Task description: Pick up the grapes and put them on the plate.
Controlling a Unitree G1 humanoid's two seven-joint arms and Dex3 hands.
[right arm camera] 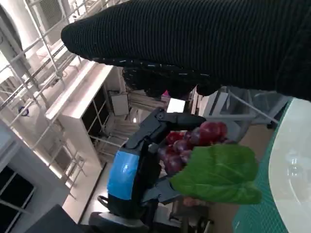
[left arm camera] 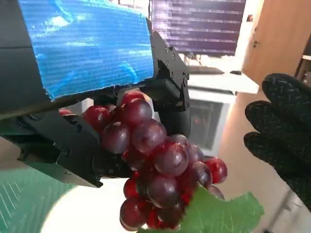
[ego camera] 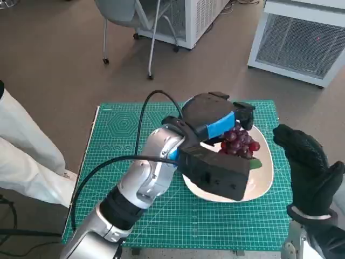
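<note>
The left hand [ego camera: 218, 116] is gripping the grapes [ego camera: 240, 142] over the white plate [ego camera: 264, 181], its black fingers [left arm camera: 167, 82] closing round the top of the bunch, though the head view is not showing whether the fruit is touching the plate. The right hand [ego camera: 310, 170] is hovering just beside the plate with fingers spread, holding nothing. The left hand is hiding much of the plate, and the green leaf [right arm camera: 218, 172] is covering the bunch's lower part.
</note>
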